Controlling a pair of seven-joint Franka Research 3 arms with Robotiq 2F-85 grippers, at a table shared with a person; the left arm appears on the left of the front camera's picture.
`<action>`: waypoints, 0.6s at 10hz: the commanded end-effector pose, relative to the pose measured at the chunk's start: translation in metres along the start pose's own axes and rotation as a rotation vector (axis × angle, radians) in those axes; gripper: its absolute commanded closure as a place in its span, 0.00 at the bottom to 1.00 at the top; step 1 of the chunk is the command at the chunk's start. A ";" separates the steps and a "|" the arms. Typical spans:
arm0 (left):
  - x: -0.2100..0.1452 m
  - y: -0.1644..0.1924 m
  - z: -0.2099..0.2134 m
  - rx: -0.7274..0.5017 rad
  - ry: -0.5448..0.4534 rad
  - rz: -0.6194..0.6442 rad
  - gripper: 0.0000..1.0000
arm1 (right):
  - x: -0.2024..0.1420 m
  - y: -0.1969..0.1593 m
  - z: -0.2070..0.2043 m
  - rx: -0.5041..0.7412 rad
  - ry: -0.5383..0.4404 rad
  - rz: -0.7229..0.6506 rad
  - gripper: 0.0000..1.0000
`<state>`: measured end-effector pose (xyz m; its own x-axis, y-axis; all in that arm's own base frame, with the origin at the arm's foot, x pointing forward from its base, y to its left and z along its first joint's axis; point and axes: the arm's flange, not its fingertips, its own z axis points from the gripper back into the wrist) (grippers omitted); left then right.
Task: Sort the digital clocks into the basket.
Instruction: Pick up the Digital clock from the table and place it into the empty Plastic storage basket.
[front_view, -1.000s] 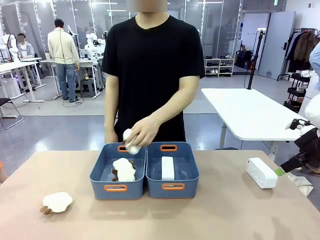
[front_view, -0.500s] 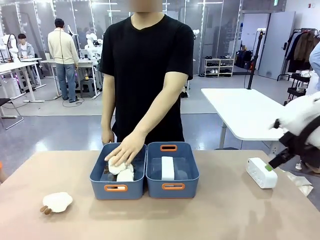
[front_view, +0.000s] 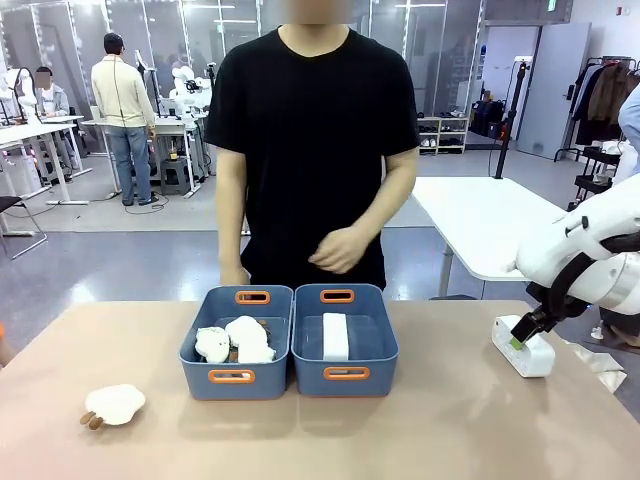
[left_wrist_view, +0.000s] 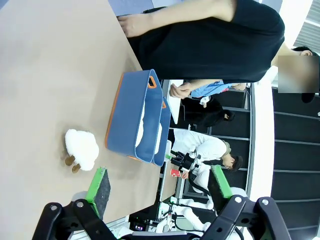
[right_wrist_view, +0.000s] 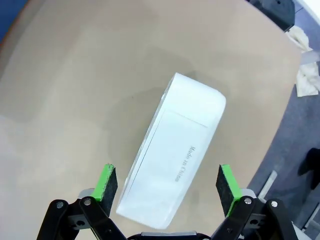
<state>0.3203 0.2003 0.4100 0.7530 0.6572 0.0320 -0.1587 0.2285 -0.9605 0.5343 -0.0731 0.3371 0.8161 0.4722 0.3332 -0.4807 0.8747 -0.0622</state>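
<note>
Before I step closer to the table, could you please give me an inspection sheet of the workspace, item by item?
surface: beige table, no spill seen.
job's things: first clock lies in the right basket; second clock lies on the table, at the robot's right.
clutter: cloud toys in the left basket; another cloud toy on the table; crumpled scrap at the right edge.
grippers: left gripper, jaws open, empty; right gripper, jaws open astride the second clock.
cables: nothing seen on the table.
surroundings: person in a black shirt at the far side; white table and other people behind.
</note>
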 end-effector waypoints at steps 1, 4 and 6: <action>0.001 0.000 0.000 -0.027 0.000 0.002 0.00 | 0.013 -0.002 -0.014 0.047 0.028 -0.019 0.00; 0.001 0.000 0.000 -0.027 0.000 0.002 0.00 | 0.013 -0.004 -0.030 0.033 0.050 -0.011 0.59; 0.001 0.000 0.000 -0.027 0.000 0.002 0.00 | 0.012 -0.004 -0.033 0.035 0.055 -0.022 1.00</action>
<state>0.3203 0.2003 0.4100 0.7530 0.6573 0.0319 -0.1587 0.2285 -0.9605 0.5502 -0.0689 0.3097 0.8271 0.4777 0.2963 -0.4932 0.8696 -0.0253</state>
